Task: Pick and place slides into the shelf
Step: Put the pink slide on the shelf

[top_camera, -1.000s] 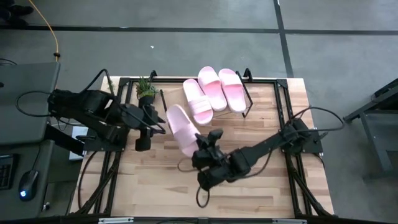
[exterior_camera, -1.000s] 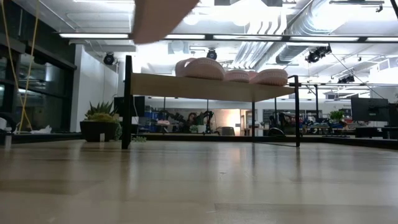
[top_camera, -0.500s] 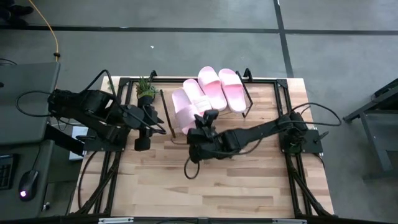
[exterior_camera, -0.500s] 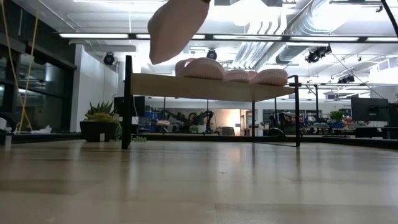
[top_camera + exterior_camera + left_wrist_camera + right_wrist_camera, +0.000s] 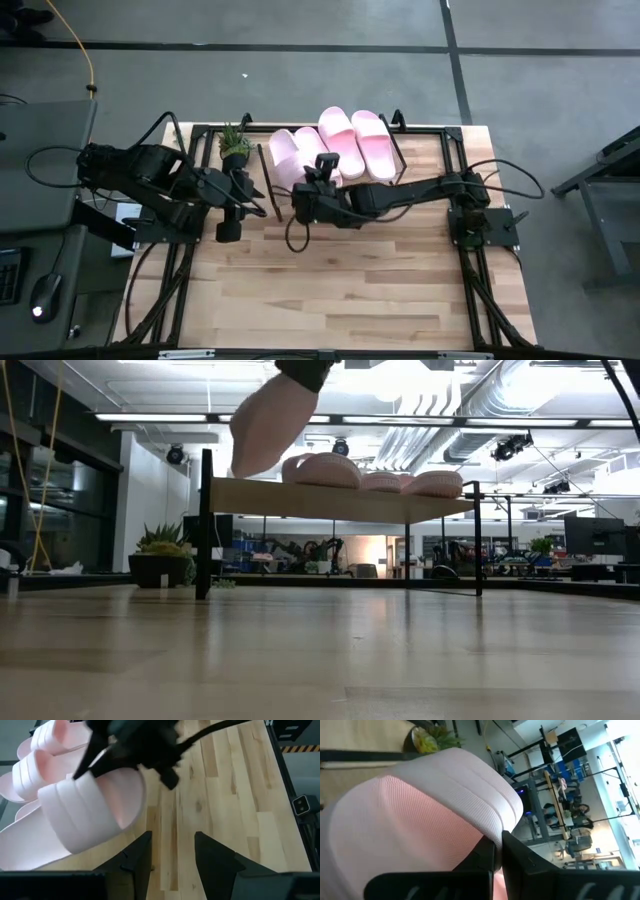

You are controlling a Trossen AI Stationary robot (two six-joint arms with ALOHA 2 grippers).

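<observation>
Now the right gripper [image 5: 312, 192], jaws clamped on the fourth slide [image 5: 284, 154], holds it over the shelf's [image 5: 398, 160] empty left end; lower it flat beside its neighbour [image 5: 312, 150] before releasing. Left gripper [image 5: 262, 207] waits, jaws apart.

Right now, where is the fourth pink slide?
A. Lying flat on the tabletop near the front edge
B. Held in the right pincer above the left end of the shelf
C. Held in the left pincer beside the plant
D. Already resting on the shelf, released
B: the right pincer is shut on the fourth slide, which hangs tilted over the left end of the shelf, beside three seated slides.
</observation>
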